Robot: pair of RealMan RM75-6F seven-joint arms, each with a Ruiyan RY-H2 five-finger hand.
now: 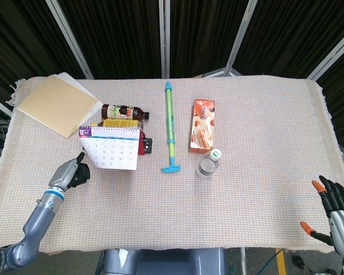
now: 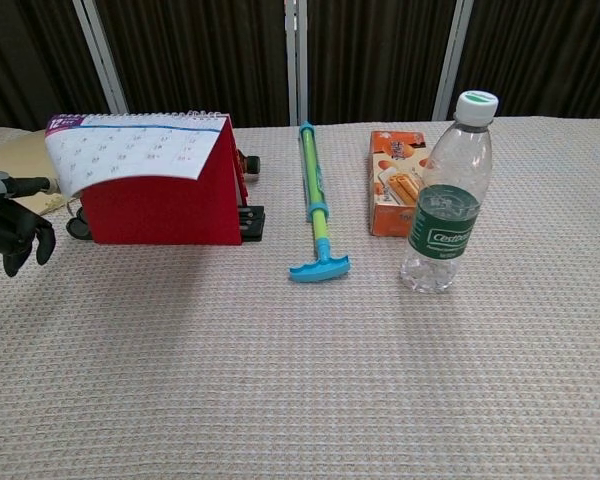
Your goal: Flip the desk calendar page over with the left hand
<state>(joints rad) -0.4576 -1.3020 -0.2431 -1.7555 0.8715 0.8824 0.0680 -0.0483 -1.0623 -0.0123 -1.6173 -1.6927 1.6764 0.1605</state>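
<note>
Lifting is the step in hand: the desk calendar stands left of the worktop's centre, toward the back-left quarter, and its top page bows up and away from the red stand. The left hand sits just beside the calendar's left end with one finger stretched toward the page's lower left corner and the rest curled in. Whether that fingertip actually touches the paper cannot be told from either view. Nothing is clamped in it, by the look of it.

To do this well, the judgement is that the finger should stay under the loose edge and sweep up and back over the spiral binding, so the page rolls rather than creases. Push too far sideways and the light stand will likely slide toward the brown bottle lying just behind it. The page needs to clear the coil fully, or it may spring forward again.

The right hand hangs at the front-right corner, fingers spread, holding nothing. The green pump, snack box and water bottle lie well apart from the action, and the notebook rests at the back-left corner.
</note>
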